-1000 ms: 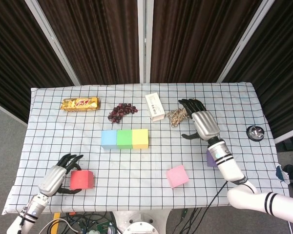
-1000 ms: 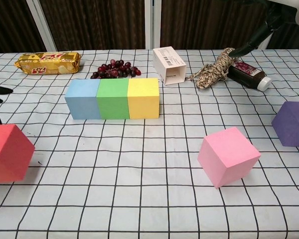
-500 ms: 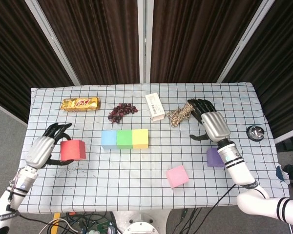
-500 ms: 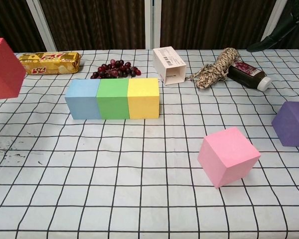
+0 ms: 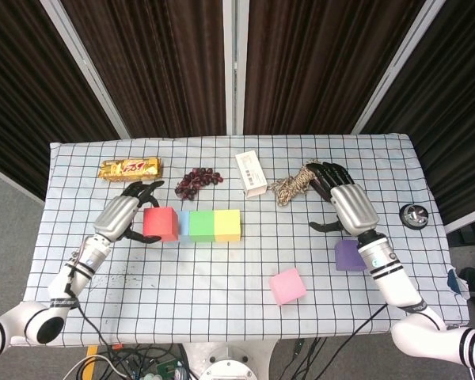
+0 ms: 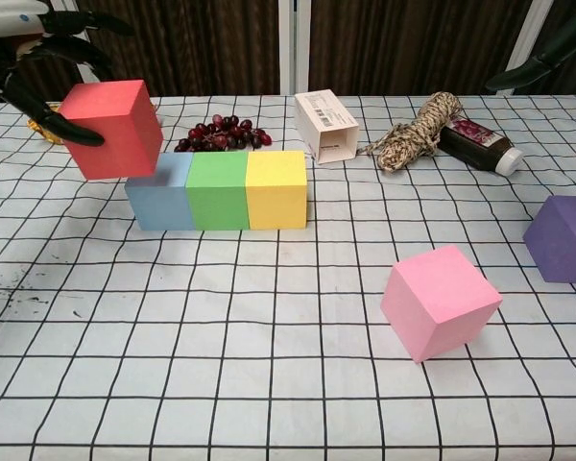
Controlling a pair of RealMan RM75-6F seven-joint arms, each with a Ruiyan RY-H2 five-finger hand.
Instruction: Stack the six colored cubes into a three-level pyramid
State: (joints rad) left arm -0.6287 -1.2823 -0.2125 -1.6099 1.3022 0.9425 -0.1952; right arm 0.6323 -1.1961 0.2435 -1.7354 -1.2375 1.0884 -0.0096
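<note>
My left hand (image 5: 125, 214) (image 6: 40, 67) grips the red cube (image 5: 161, 223) (image 6: 111, 129) in the air, over the left end of a row of cubes on the table. That row runs blue (image 6: 159, 193), green (image 5: 200, 226) (image 6: 217, 190), yellow (image 5: 227, 225) (image 6: 276, 189); the red cube hides most of the blue one in the head view. The pink cube (image 5: 287, 286) (image 6: 440, 302) lies alone near the front. The purple cube (image 5: 349, 255) (image 6: 566, 238) sits at the right, just in front of my right hand (image 5: 351, 205), which hovers with its fingers spread and holds nothing.
Along the back of the checked tablecloth (image 5: 222, 281) lie a gold snack bar (image 5: 131, 168), a bunch of dark grapes (image 5: 198, 181), a white box (image 5: 251, 173), a coil of twine (image 5: 289, 188) and a dark bottle (image 6: 479, 141). A small black round object (image 5: 413, 214) sits near the right edge.
My left hand has lifted the red cube from the front left of the table and carried it back and right to above the blue cube. My right hand drifted slightly right.
</note>
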